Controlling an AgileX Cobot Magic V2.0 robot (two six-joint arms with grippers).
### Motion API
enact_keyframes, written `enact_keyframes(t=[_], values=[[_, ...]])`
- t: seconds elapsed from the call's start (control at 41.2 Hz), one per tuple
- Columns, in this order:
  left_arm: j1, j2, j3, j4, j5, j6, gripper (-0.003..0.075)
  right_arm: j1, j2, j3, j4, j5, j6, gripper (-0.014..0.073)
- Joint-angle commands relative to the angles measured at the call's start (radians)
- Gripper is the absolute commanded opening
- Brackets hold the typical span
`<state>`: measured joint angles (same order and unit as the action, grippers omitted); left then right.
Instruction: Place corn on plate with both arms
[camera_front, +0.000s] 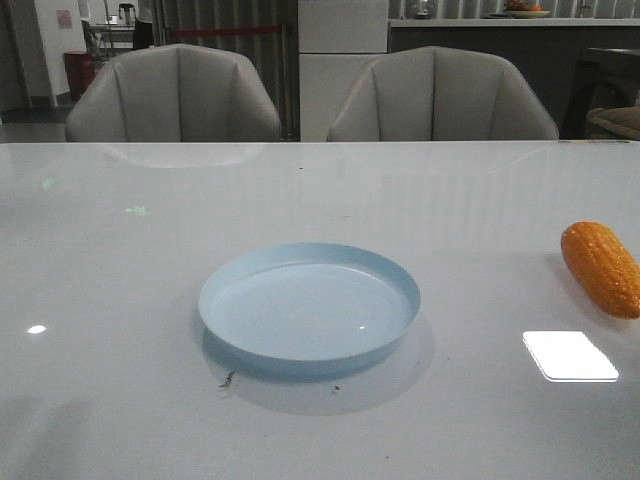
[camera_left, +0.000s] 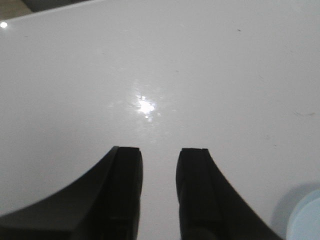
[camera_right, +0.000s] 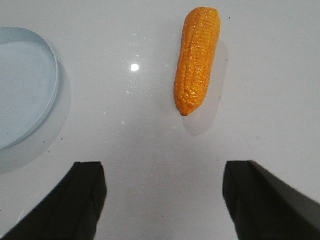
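Note:
The pale blue plate (camera_front: 308, 306) sits empty at the middle of the white table. The orange-yellow corn (camera_front: 600, 268) lies on the table at the far right, apart from the plate. In the right wrist view the corn (camera_right: 196, 60) lies ahead of my right gripper (camera_right: 164, 170), which is wide open and empty, with the plate's rim (camera_right: 50, 82) off to one side. My left gripper (camera_left: 159, 152) is open by a narrow gap, empty, over bare table; a sliver of the plate (camera_left: 306, 220) shows at the corner. Neither arm shows in the front view.
Two grey chairs (camera_front: 172, 95) (camera_front: 440, 97) stand behind the table's far edge. A bright rectangular light reflection (camera_front: 570, 355) lies on the table just in front of the corn. Small dark specks (camera_front: 228, 380) lie by the plate's front.

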<state>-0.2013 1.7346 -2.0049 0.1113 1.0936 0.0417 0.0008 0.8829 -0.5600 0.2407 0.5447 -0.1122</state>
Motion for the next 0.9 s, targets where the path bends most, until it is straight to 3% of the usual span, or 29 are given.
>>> enact_keyframes(t=[0.0, 0.194, 0.413, 0.655, 0.874], values=[[0.059, -0.109, 0.045, 0.006, -0.087, 0.016, 0.026, -0.002, -0.003, -0.036, -0.001, -0.046, -0.002, 0.0593], [0.151, -0.311, 0.428, -0.039, -0.301, 0.02, 0.026, -0.002, -0.003, -0.036, -0.001, -0.046, -0.002, 0.0593], [0.157, -0.616, 0.968, -0.045, -0.636, 0.02, 0.026, -0.002, -0.003, -0.036, -0.001, -0.033, -0.002, 0.0593], [0.157, -0.838, 1.339, -0.045, -0.68, 0.013, 0.026, -0.004, 0.073, -0.048, -0.001, -0.04, -0.002, 0.0592], [0.157, -0.904, 1.415, -0.047, -0.681, 0.013, 0.026, -0.004, 0.262, -0.175, -0.008, -0.048, -0.002, 0.0592]])
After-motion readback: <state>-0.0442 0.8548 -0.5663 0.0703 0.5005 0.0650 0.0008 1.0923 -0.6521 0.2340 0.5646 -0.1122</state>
